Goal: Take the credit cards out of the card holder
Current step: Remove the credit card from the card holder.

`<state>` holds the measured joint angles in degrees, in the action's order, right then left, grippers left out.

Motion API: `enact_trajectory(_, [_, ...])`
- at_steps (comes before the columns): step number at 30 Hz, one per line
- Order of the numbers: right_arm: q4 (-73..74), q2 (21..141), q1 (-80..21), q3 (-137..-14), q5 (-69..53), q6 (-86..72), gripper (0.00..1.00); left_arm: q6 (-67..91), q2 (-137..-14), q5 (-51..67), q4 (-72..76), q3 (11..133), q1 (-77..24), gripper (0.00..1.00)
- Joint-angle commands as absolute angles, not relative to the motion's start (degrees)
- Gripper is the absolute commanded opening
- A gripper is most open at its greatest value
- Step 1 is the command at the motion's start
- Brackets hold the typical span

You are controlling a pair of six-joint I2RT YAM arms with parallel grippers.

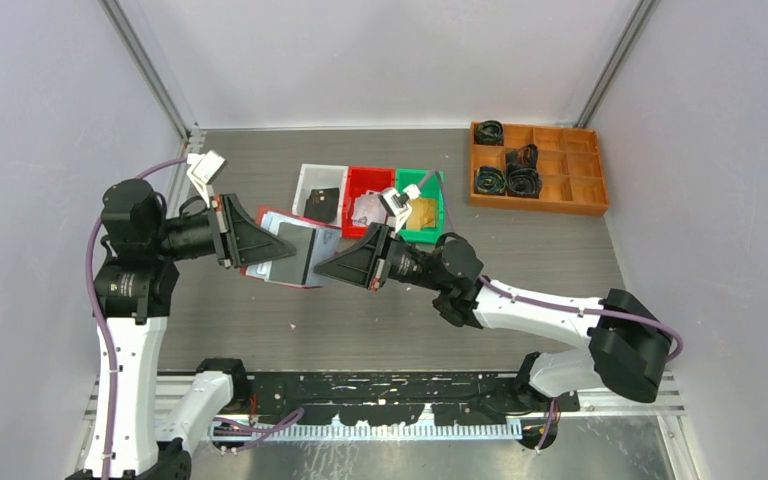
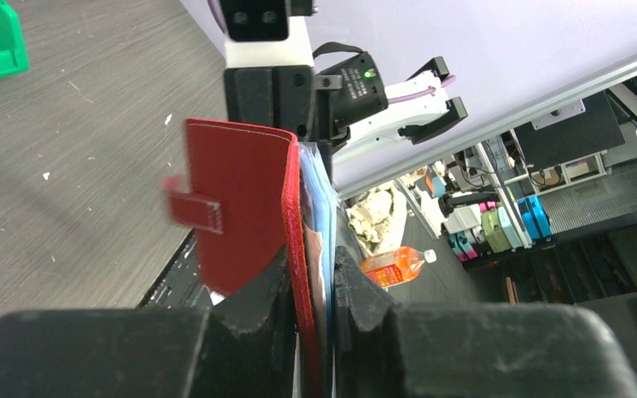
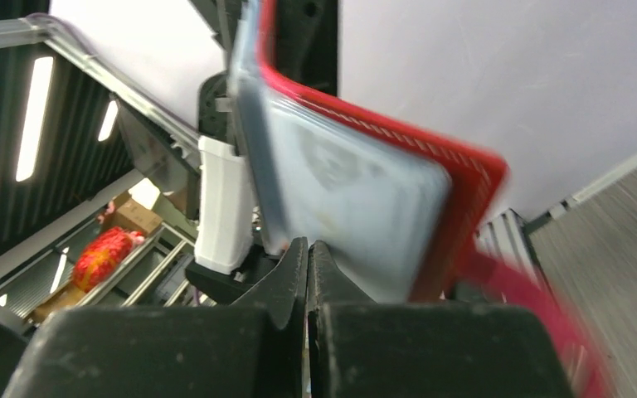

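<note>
- The top view alone shows the card holder held off the table, near the white bin, red bin and green bin.
- The left wrist view shows the left gripper narrow, clamped on the card holder's red cover and pale sleeves, with the snap tab sticking out.
- The right wrist view shows the right gripper pressed together at the lower edge of the pale sleeves. Whether it pinches anything is unclear.
- The mark on the pale sleeves is too blurred to read.

Place: robotics lab | Evidence: white enclosure walls, equipment shelves (cluttered)
</note>
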<state>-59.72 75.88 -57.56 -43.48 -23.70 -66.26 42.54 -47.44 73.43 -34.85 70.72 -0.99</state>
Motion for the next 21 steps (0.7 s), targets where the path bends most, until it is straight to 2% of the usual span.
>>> enact_trajectory(1, [-55.54,73.85,-56.82,-41.90,-20.19,-63.45,0.01,44.96,-46.36,77.69,-29.88,73.57,-1.05,0.10])
enact_trajectory(3, [-55.97,74.33,-56.80,-42.57,-20.38,-63.70,0.01,44.92,-46.31,77.61,-29.88,73.56,-1.05,0.10])
enact_trajectory(4, [-56.36,74.81,-56.79,-43.18,-20.65,-64.22,0.06,44.91,-46.24,77.50,-29.88,73.39,-1.05,0.10])
enact_trajectory(6, [-57.84,75.83,-56.85,-44.73,-21.60,-65.31,0.22,44.66,-46.16,77.40,-29.84,73.07,-1.05,0.10])
enact_trajectory(10, [-63.85,77.40,-56.85,-46.73,-24.54,-68.22,0.38,42.42,-46.17,76.88,-31.92,73.34,-1.00,0.10])
enact_trajectory(16, [-64.33,75.63,-56.81,-47.74,-29.78,-68.95,0.38,35.08,-46.90,74.87,-39.39,75.45,-1.05,0.10])
enact_trajectory(21, [-55.31,71.33,-55.46,-48.38,-33.07,-67.58,0.34,31.87,-46.93,73.51,-41.79,76.10,-1.05,0.10])
